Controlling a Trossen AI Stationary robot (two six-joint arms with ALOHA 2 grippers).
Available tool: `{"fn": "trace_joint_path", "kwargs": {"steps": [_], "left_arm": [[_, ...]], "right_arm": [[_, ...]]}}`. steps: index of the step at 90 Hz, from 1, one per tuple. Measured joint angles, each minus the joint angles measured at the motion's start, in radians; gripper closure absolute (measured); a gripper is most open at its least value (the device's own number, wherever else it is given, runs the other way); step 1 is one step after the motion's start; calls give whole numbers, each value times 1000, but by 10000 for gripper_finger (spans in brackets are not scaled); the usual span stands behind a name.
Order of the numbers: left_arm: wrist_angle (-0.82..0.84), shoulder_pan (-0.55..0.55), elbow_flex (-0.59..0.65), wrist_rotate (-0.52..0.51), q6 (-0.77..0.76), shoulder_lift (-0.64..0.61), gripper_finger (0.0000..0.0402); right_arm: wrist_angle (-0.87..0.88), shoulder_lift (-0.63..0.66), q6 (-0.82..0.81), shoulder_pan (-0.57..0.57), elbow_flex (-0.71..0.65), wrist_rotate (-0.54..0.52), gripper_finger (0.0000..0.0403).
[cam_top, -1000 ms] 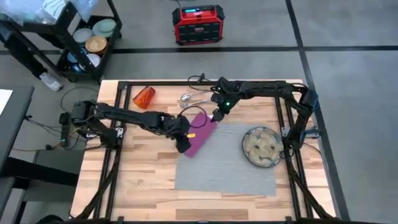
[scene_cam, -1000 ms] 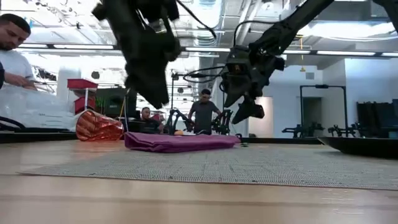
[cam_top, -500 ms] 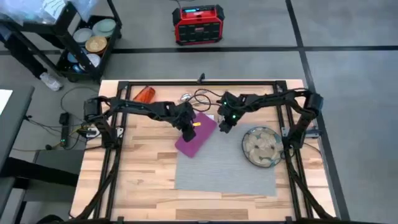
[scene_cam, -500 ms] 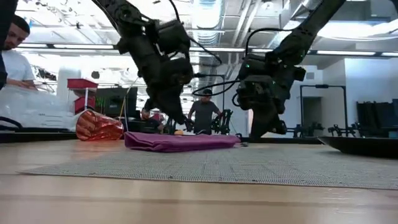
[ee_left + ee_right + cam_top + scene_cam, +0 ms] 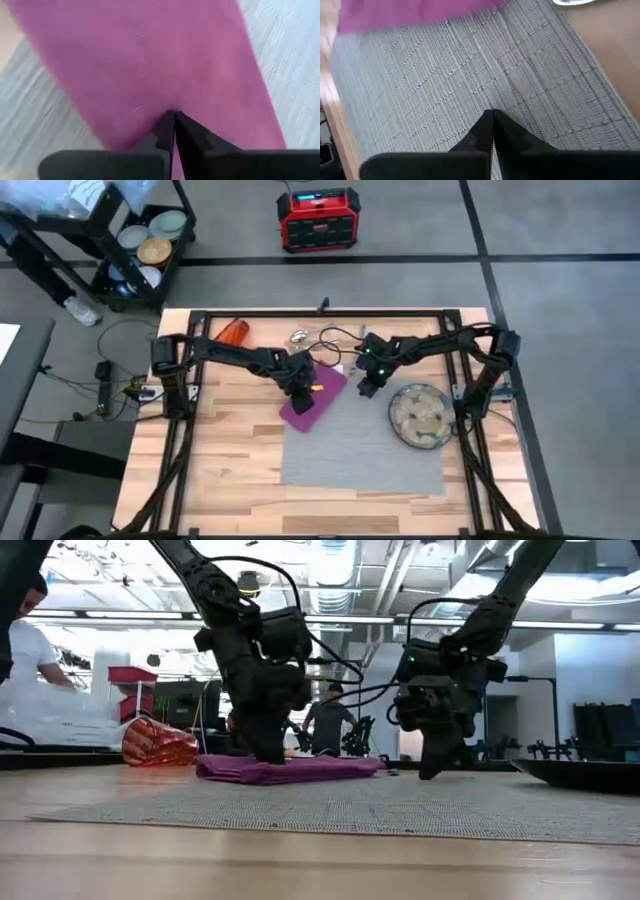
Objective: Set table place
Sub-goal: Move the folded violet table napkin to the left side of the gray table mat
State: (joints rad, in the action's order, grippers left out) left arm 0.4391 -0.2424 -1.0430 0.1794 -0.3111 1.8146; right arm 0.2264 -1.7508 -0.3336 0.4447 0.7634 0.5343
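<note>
The magenta napkin (image 5: 318,398) lies flat, partly on the grey placemat's (image 5: 365,445) far left corner and partly on the wooden table (image 5: 230,460). My left gripper (image 5: 300,385) stands shut on top of the napkin. My right gripper (image 5: 365,388) is shut too, its tips down at the placemat's far edge, between the napkin and the patterned plate (image 5: 418,416). The plate rests on the mat's right edge. An orange cup (image 5: 232,332) lies on its side at the far left. Silver cutlery (image 5: 300,337) lies near the far rail. My left gripper comes from above, pointing down, and its shut fingertips (image 5: 172,117) press on the napkin's top face (image 5: 150,85) around its middle. The napkin (image 5: 285,769) stays flat under them. My right gripper sets its shut fingertips (image 5: 491,116) on the placemat's weave (image 5: 470,95) near its far edge, from above. The mat lies flat on the table.
A black rail frame (image 5: 320,312) edges the table. Bare wood shows along the left side and the near edge. Cables run by the cutlery at the far rail. In the low view, people (image 5: 325,725) show in the room beyond.
Both grippers have shut and come down. The left one went from the napkin's near end toward the far edge and now stands on the napkin's middle. The right one moved toward the near edge, down onto the placemat's far edge.
</note>
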Motion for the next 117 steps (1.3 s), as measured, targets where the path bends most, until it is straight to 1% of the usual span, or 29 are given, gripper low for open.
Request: {"fn": "trace_joint_path", "kwargs": {"steps": [9,25,33,43,52,58,70,76,79,85,93,99,102,108,117], "left_arm": [[90,0,0,-57,-1,-21,401],[306,15,-1,-135,-18,-44,401],[398,39,-1,-153,-72,-45,401],[496,103,0,-153,-178,-44,401],[564,184,2,-143,-306,-41,401],[600,252,9,-103,-402,-40,401],[556,402,43,14,-605,-43,401],[522,468,37,28,-673,-45,401],[514,492,26,8,-700,-54,401],[510,519,-9,-70,-739,-85,401],[499,513,-39,-217,-771,-170,401],[490,503,-34,-326,-790,-225,401],[488,493,-25,-360,-791,-244,401],[483,472,5,-369,-770,-274,401],[469,448,67,-326,-694,-284,401]], "right_arm": [[-13,1,-5,4,-22,6,402],[-22,1,-15,12,-44,11,402],[-22,1,-15,12,-52,13,402],[-27,1,-13,12,-58,12,402],[-29,0,-10,17,-59,12,402],[-31,-1,-10,17,-59,12,402],[-33,-1,-10,20,-60,10,403],[-36,-2,-14,22,-61,10,403],[-39,-2,-15,22,-61,11,403],[-42,-2,-18,23,-61,13,403],[-44,-2,-24,23,-61,14,403],[-47,-2,-30,23,-62,15,403],[-49,-2,-33,23,-62,16,403],[-50,-3,-36,23,-62,20,403],[-53,-3,-43,20,-61,22,403]]}}
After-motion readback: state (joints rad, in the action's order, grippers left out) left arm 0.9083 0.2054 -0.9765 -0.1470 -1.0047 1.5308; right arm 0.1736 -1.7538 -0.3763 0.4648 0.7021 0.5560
